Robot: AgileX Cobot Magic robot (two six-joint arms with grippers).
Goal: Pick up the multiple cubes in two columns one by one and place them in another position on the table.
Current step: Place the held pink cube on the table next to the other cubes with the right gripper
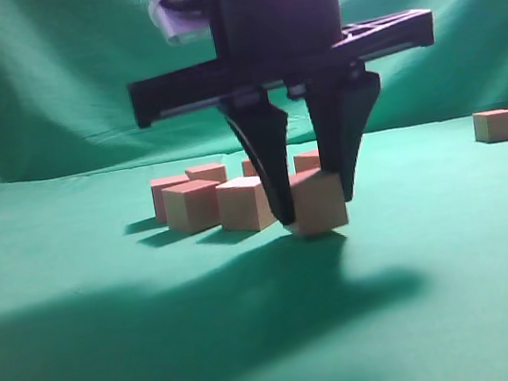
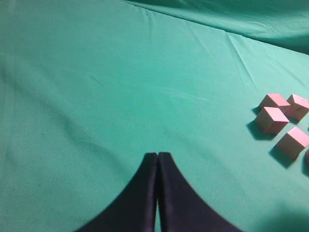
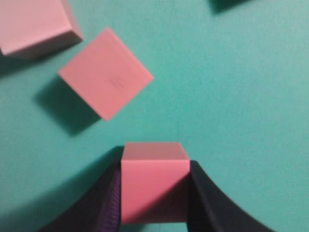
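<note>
The table (image 1: 89, 371) was spread wide in green. At twelve o'clock the right gripper (image 1: 313, 208) was clamped on one cube (image 1: 319, 201), seemingly for setting down beside the cubes (image 1: 217, 201) grouped at nine o'clock. The left gripper (image 2: 158, 157) was kept closed on nothing, parked aside.

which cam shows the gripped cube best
The right wrist view: the gripped cube sits at the bottom centre between the right gripper fingers. The exterior view shows it smaller, side-on, partly behind a finger. The left wrist view shows only other cubes.
</note>
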